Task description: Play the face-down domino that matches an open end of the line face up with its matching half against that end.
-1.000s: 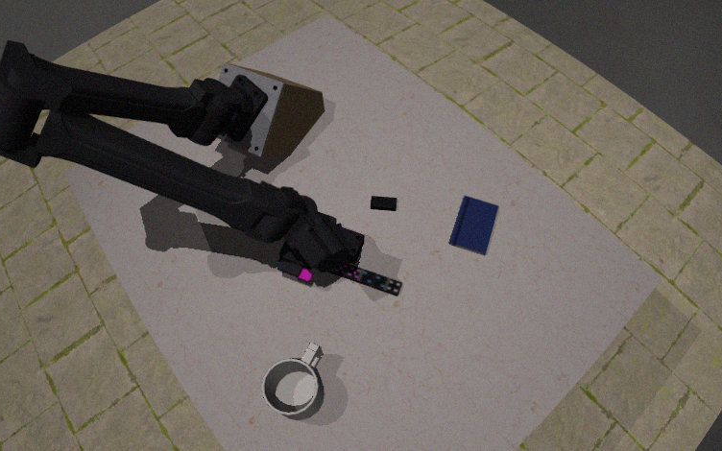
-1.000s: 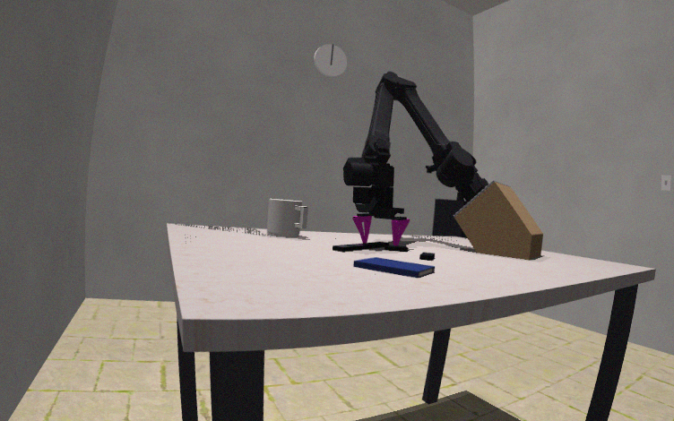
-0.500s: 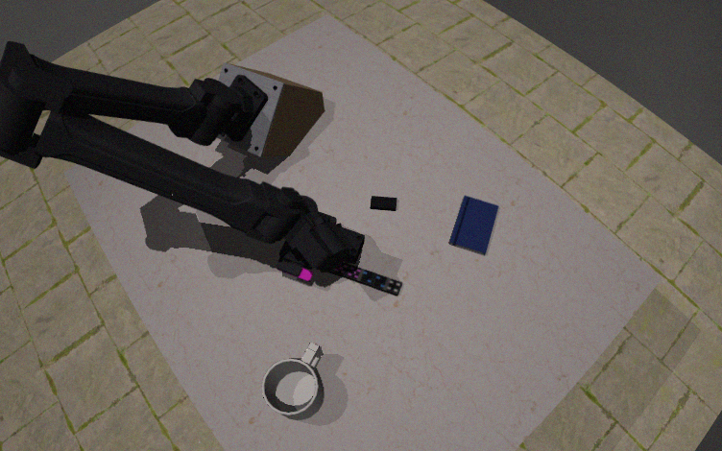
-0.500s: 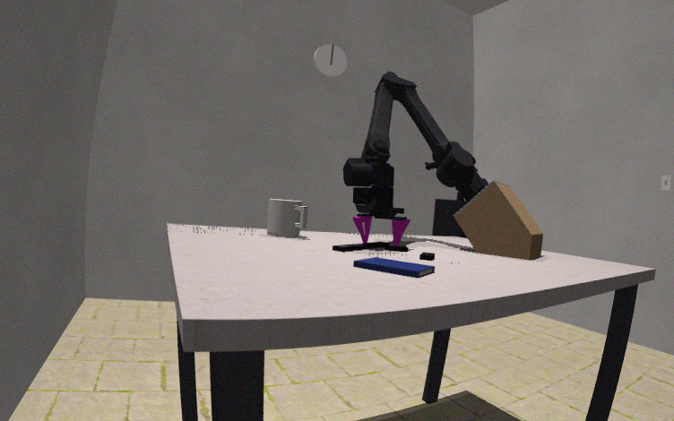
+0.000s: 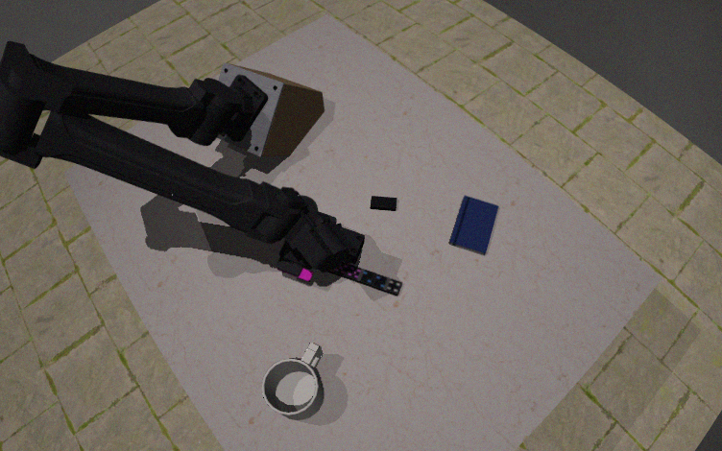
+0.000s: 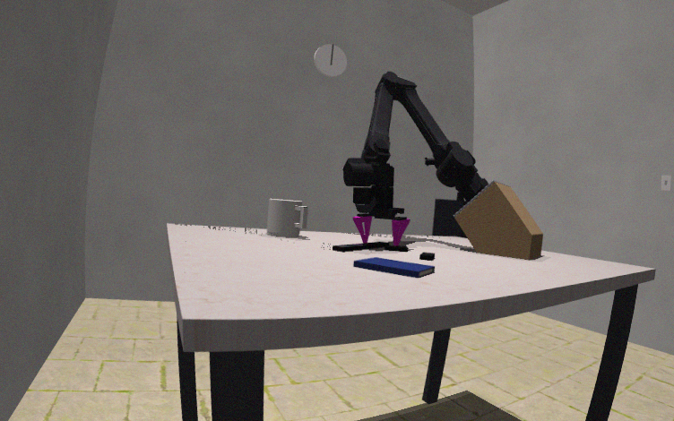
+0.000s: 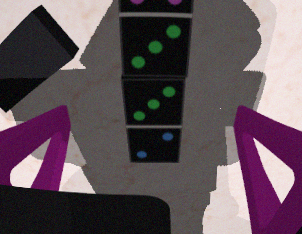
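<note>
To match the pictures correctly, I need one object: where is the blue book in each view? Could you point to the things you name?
Top: the blue book (image 5: 473,225) (image 6: 393,266) lies right of centre.
Exterior: just below and right of centre.
Wrist: not in it.
Shared landmark: the domino line (image 5: 372,278) (image 6: 349,247) (image 7: 155,115).
</note>
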Action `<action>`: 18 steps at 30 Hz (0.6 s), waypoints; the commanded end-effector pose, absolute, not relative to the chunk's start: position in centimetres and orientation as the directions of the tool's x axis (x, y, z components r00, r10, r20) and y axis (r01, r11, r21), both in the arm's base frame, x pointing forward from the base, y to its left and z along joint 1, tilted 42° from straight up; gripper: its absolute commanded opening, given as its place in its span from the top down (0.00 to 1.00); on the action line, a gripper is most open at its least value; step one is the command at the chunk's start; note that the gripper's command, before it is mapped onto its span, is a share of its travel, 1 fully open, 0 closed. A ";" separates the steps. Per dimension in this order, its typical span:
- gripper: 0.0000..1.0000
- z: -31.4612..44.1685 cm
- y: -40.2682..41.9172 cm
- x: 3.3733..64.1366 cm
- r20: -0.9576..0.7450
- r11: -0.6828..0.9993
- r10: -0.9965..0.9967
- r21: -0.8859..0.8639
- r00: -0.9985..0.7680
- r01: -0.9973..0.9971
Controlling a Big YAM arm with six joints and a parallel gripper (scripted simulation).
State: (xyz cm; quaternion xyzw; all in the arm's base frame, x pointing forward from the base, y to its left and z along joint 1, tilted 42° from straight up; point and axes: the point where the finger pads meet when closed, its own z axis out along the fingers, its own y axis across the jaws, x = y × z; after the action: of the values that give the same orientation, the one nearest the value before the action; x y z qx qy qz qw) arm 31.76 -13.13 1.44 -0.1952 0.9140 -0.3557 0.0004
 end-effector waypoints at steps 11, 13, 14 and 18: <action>0.06 2.1 -12.7 33.2 0.114 0.667 -0.369 -0.659 -0.922 -0.348; 0.06 2.1 -12.7 33.2 0.114 0.667 -0.369 -0.659 -0.922 -0.348; 0.06 2.1 -12.7 33.2 0.114 0.667 -0.369 -0.659 -0.922 -0.348; 0.06 1.8 -12.9 32.4 0.124 0.668 -0.364 -0.656 -0.923 -0.352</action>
State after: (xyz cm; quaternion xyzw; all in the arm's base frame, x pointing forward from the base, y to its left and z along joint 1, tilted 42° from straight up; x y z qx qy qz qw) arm 31.76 -13.13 1.44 -0.1952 0.9140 -0.3557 0.0004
